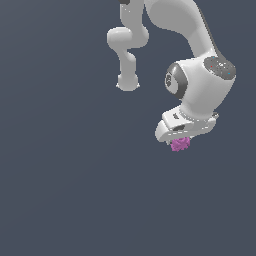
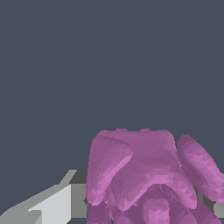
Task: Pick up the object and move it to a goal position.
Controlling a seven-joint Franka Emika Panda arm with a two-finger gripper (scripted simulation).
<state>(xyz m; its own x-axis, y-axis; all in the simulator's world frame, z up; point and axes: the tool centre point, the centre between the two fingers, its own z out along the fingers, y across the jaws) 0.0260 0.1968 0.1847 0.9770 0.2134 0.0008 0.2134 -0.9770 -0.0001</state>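
Note:
The object [image 1: 180, 144] is a small magenta-purple bumpy lump sitting directly under the white hand of my gripper [image 1: 179, 140] at the exterior view's right of centre. The hand's body covers my fingers there. In the wrist view the object [image 2: 144, 170] looms large, filling the gap between a grey finger [image 2: 61, 203] on one side and a sliver of the other finger [image 2: 218, 209] on the opposite side. Both pads seem to press against the lump. My gripper [image 2: 146, 212] is shut on it. No goal marker shows in either view.
A flat dark grey-blue surface [image 1: 60, 190] fills everything around the arm. The white arm links [image 1: 130, 45] rise behind the hand toward the top of the exterior view.

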